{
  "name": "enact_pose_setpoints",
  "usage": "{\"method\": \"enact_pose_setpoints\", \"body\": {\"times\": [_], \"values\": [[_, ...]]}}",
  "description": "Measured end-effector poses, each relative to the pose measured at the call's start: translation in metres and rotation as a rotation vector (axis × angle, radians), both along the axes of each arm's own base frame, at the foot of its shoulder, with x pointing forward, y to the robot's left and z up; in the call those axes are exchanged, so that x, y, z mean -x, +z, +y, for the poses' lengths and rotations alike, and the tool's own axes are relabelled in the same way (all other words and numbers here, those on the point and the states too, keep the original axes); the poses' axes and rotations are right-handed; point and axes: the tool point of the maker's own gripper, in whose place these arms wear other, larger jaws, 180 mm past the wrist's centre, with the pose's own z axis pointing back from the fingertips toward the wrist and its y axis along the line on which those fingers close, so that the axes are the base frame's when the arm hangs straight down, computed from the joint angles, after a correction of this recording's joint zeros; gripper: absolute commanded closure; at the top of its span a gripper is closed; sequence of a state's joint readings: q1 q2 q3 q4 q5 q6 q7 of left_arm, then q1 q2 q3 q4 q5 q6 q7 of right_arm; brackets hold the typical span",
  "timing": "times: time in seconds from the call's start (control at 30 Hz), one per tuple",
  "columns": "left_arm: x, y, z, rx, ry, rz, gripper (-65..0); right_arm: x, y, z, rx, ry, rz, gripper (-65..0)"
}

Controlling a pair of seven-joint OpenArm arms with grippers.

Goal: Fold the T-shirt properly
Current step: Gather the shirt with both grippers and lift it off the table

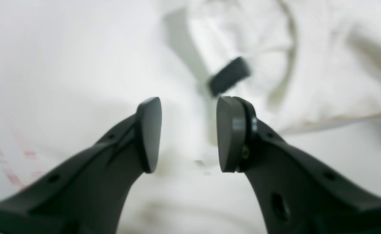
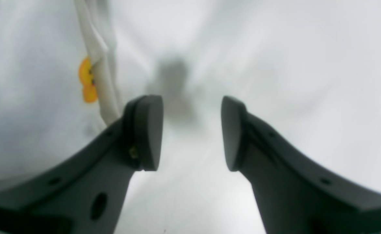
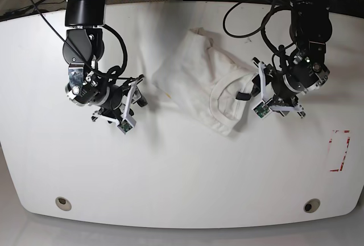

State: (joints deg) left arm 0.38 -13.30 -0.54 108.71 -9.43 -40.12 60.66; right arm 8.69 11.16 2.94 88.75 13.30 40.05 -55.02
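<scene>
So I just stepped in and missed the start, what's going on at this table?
A two-armed robot is working on a white T-shirt that lies crumpled, not yet folded, in the middle of the white table. Neither arm holds it. The left gripper hangs open by the collar, near the small black tag. The right gripper is open too, over the table at the shirt's other edge, where a bit of orange print peeks out.

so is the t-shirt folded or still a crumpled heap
Crumpled: the T-shirt lies bunched and skewed on the table, collar and black tag exposed.
</scene>
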Motion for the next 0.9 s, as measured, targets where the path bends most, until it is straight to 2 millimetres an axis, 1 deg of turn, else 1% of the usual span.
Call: {"method": "enact_pose_setpoints", "body": {"times": [0.07,0.13,0.2,0.27,0.37,0.47,0.57,0.67,0.77,0.83,0.9], "values": [[0.004,-0.004,-0.003,0.012,0.013,0.013,-25.3,0.007,-0.009,0.001,0.006,0.004,0.028,-27.0],[0.004,-0.005,-0.007,0.027,0.021,0.016,-25.3,0.017,-0.015,0.01,0.011,0.033,0.047,-27.0],[0.003,-0.003,-0.015,0.051,0.016,0.011,-25.3,0.031,-0.021,0.027,0.007,0.085,0.062,-27.0],[0.002,-0.002,-0.024,0.082,0.013,0.005,-25.4,0.05,-0.028,0.043,0.003,0.136,0.086,-27.0],[0.003,-0.003,-0.031,0.103,0.018,0.011,-25.4,0.075,-0.035,0.07,-0.016,0.204,0.112,-27.0],[0.003,-0.002,-0.037,0.121,0.014,0.009,-25.4,0.091,-0.035,0.1,-0.075,0.229,0.129,-27.0],[0.002,-0.002,-0.037,0.119,0.015,0.009,-25.4,0.101,-0.033,0.125,-0.123,0.256,0.141,-27.0],[0.002,-0.002,-0.035,0.115,0.021,0.009,-25.6,0.113,-0.029,0.155,-0.157,0.315,0.149,-27.0],[0.001,-0.001,-0.035,0.131,0.047,0.008,-25.6,0.122,-0.024,0.177,-0.195,0.352,0.152,-27.0],[-0.001,-0.001,-0.033,0.139,0.074,0.008,-25.7,0.121,-0.019,0.185,-0.218,0.351,0.145,-27.0],[-0.003,-0.001,-0.029,0.147,0.114,0.007,-25.7,0.118,-0.013,0.187,-0.224,0.352,0.126,-27.0]]}}
